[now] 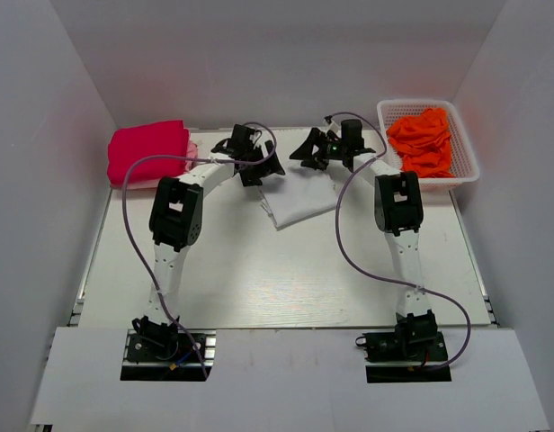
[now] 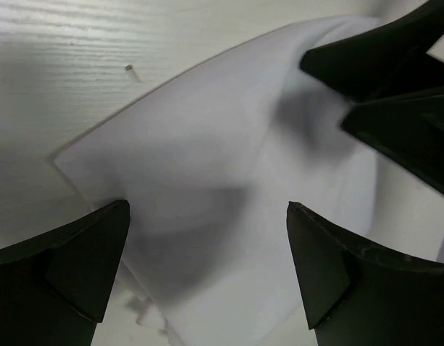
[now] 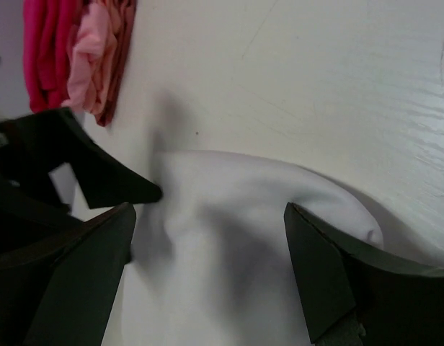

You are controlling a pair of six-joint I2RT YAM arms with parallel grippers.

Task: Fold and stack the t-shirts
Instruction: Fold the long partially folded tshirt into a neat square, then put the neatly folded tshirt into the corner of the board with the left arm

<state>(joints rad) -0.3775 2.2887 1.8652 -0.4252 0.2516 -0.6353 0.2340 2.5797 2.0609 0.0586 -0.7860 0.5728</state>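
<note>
Jaws on both arms stand wide open, gripping nothing: the left jaws over the far-left part of the folded white shirt, the right jaws over its far edge. It lies on the desk. Far left of it sits a crimson shirt with a paler pink shirt against it. To its right, orange shirts fill a white basket.

One white t-shirt, one crimson t-shirt, one basket
</note>
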